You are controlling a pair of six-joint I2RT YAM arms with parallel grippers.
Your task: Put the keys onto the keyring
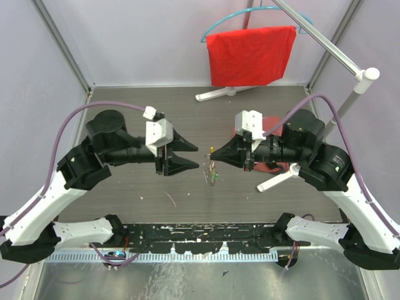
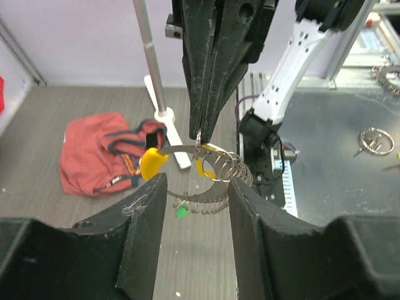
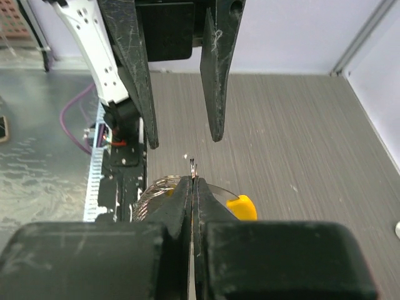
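Note:
The keyring (image 1: 210,169) hangs in the air between my two grippers, a thin grey metal loop of small rings (image 2: 215,167) with a yellow curved piece (image 2: 152,161). My right gripper (image 1: 213,153) is shut on the loop's top, which sticks out just past its tips (image 3: 192,178). A tiny green-headed key (image 2: 181,211) dangles from the loop's lower edge. My left gripper (image 1: 195,156) stands open facing the loop from the left, its jaws (image 2: 197,184) on either side just short of it and touching nothing.
A red bag (image 1: 270,124) lies behind the right arm. A red cloth on a teal hanger (image 1: 250,53) hangs from a white stand (image 1: 340,59) at the back. A white stand foot (image 1: 278,178) lies near the right gripper. Another metal ring (image 2: 375,140) rests on the steel front ledge.

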